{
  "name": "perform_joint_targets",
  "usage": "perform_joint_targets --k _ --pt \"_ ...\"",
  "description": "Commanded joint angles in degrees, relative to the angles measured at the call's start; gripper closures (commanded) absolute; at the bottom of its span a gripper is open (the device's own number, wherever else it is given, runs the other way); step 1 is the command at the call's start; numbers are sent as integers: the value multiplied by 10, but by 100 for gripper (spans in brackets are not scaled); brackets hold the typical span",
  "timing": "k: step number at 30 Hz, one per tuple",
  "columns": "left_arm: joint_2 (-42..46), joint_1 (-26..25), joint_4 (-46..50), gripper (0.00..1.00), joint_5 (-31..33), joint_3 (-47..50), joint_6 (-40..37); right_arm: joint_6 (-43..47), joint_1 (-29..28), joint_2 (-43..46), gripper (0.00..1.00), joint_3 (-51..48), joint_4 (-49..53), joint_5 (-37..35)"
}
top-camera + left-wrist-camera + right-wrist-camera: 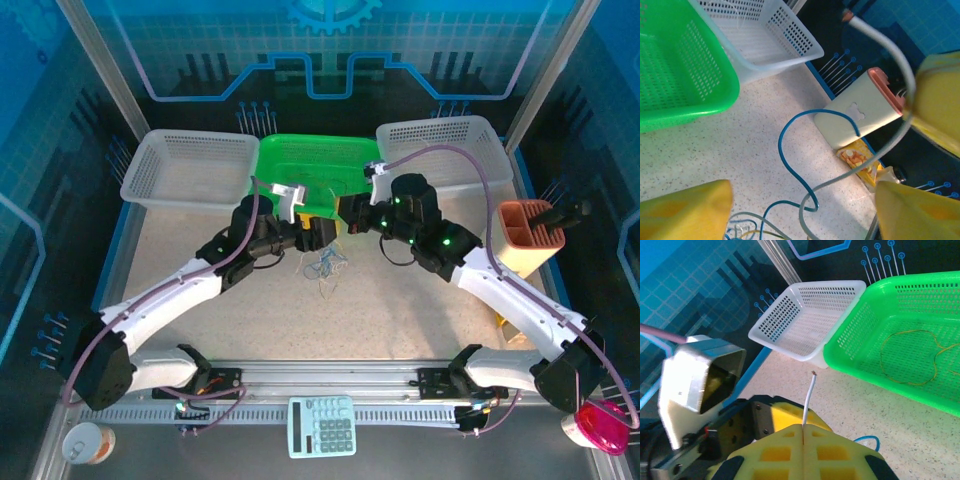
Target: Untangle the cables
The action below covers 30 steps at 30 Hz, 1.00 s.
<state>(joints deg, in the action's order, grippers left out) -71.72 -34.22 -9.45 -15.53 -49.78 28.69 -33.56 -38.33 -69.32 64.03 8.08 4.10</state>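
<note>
Over the middle of the tabletop [400,310], just in front of the green basket [310,165], both arms reach forward and bend inward at the elbow, so their wrists nearly meet. The left hand [802,200] is spread wide, its yellow pads well apart with nothing gripped between them. It hangs over the tangle of cables [322,263] lying on the speckled surface.

From that tangle a blue cable [785,150] curves out in an open loop. The loop is lifted off the surface. A whitish cable [890,50] climbs out of the same heap toward the right hand [803,429], which sits higher and closer to the green basket. That hand is pressed together, pinching the whitish cable, and the cable's short free end pokes up out of the seam between the pads.

A yellowish cable [910,357] lies loose inside the green basket, well apart from the heap. The left white basket [190,165] and the right white basket [445,150] sit on either side of the green one. A tan holder [525,235] stands near the right forearm.
</note>
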Motion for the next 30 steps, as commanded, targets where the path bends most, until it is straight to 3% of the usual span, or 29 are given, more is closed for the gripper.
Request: perform_joint_targets --k 1,4,7,20,24,30 --pt "-14 1 -47 35 -28 5 3 2 -10 9 100 18 -14 11" --pt "-23 0 -62 55 -22 26 3 1 -10 13 100 25 -20 14" --pt "-30 0 -72 67 -14 49 1 2 -9 20 100 39 -18 6" --pt "-56 1 -102 73 2 126 -1 -10 3 50 100 90 -27 -5" --pt "-28 0 -98 65 -2 138 -1 -1 3 57 100 67 -14 -18" --pt "37 0 -53 42 13 146 -23 1 3 64 100 15 -23 -34"
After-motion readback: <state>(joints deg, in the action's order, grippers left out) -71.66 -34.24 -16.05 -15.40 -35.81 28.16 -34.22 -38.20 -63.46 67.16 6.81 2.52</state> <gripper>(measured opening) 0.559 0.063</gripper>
